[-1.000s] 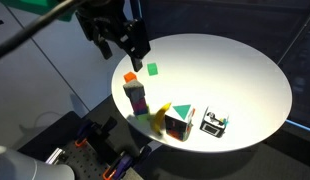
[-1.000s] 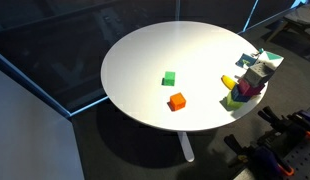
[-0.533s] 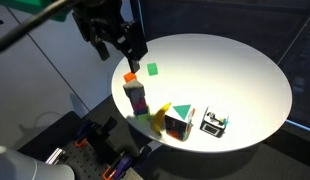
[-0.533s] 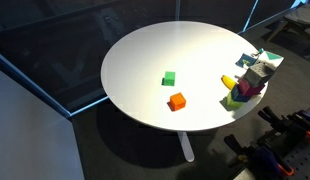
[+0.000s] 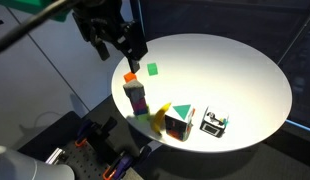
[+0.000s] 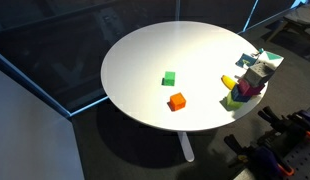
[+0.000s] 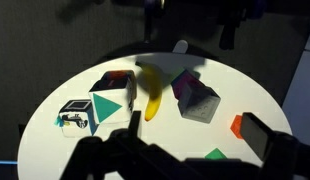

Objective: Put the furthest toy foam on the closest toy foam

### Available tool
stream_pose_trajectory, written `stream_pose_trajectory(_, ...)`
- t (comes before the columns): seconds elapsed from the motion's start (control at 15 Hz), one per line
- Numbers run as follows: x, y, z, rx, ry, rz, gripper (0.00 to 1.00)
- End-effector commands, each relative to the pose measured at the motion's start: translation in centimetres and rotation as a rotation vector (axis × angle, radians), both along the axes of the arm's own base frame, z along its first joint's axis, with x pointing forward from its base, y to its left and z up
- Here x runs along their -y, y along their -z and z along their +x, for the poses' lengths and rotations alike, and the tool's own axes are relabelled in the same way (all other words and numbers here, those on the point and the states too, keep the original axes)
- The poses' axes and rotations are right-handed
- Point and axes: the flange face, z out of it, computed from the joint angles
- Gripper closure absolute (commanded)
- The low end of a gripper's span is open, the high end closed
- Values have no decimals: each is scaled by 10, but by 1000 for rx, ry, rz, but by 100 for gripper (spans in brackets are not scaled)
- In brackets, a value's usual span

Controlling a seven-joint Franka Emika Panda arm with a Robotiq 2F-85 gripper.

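**A:** Where is your gripper, and how is it set?

**B:** Your gripper [image 5: 123,55] hangs above the rim of the round white table [image 5: 235,70]. Its fingers [image 7: 132,125] are spread wide and nothing is between them. In the wrist view one dark finger rises near the middle of the bottom edge and the other at the far right, with bare table in the gap.

**A:** What lies nearest to it?

**B:** The green foam block [image 7: 215,155] is nearest. It sits low in the wrist view, between your fingers, and the hand partly cuts it off. Just past it, close to the right-hand finger, is the orange foam block [image 7: 236,125]. In both exterior views the two blocks lie flat on the table, near each other but apart, and neither is on top of the other. The orange one is right at the rim under your hand.

**A:** And beyond those two?

**B:** Next out from your hand is a grey box [image 7: 195,98]. In an exterior view it sits on top of a stack of coloured blocks near the table edge. A yellow banana [image 7: 152,90] lies just beside the box.

**A:** And farther still?

**B:** On the side of the banana away from the box is a multicoloured cube [image 7: 110,100], with a green triangle on the face turned towards you. Beside the cube, farthest from the foam blocks, sits a small white toy [image 7: 77,115] with black markings. I cannot tell what that toy is. Past this cluster the table curves round to its far rim.
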Motion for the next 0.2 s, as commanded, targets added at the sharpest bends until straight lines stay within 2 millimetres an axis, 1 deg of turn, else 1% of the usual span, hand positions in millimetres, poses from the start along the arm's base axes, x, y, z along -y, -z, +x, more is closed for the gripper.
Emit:
stream_pose_trajectory(0.0, 0, -1, 0, -1, 0, 0, 0)
stream_pose_trajectory(0.13, 0, -1, 0, -1, 0, 0, 0)
